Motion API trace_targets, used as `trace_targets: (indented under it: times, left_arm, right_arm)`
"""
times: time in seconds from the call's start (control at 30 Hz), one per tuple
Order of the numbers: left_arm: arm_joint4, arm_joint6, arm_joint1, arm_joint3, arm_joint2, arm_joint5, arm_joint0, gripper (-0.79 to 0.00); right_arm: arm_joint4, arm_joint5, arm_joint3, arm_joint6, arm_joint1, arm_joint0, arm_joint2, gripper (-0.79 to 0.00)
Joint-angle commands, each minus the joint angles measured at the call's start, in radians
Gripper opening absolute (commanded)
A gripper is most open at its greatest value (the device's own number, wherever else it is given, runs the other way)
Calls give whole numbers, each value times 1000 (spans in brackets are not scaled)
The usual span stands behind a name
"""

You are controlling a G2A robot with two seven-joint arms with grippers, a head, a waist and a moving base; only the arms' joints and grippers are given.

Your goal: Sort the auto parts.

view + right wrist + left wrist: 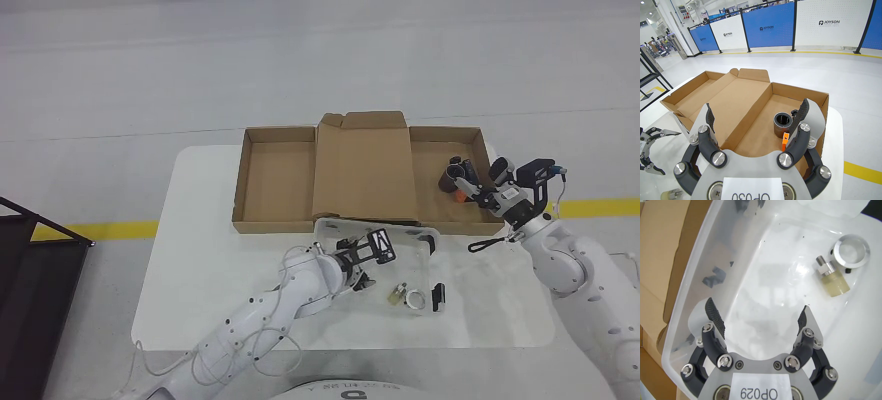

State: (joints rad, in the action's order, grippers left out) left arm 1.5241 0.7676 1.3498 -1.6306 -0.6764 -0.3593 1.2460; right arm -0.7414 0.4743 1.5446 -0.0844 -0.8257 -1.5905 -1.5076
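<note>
Auto parts (835, 283) lie in tray (696, 262) on table (200, 290) over grey floor (300, 60).

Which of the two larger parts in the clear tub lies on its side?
The yellowish cylinder with a threaded metal stud: it lies lengthwise, while the silver ring beside it sits flat, hole up.

Pale floor (100, 80) w/ yellow line (120, 230), blue/white partitions (772, 32), blk rack (30, 300)

Box (745, 106): matt brown cardboard. Tub (715, 256): translucent glossy plastic. Ring (851, 250): bright smooth metal. Stud part (834, 283): threaded metal stem, cloudy yellowish plastic body. Sleeve (781, 126): dark metal. Clip (785, 142): orange plastic. Table (200, 280): smooth, white.
</note>
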Motion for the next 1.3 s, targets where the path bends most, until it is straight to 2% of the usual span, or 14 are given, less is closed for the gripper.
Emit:
trace_targets:
  times: [0.0, 0.17, 0.27, 1.0, 1.27]
  left_arm:
    - [-3, -8, 1, 1, -1, 7, 0, 0]
    - [-11, -60, 2, -17, -22, 58, 11, 0]
    - [-22, -138, -1, -44, -52, 116, 34, 0]
    - [-22, -138, -1, -44, -52, 116, 34, 0]
    - [-127, -225, 13, 17, -32, 59, 20, 0]
  right_arm:
    - [0, 1, 0, 0, 0, 0, 0, 0]
    - [0, 1, 0, 0, 0, 0, 0, 0]
    - [0, 1, 0, 0, 0, 0, 0, 0]
    - [0, 1, 0, 0, 0, 0, 0, 0]
    - [0, 1, 0, 0, 0, 0, 0, 0]
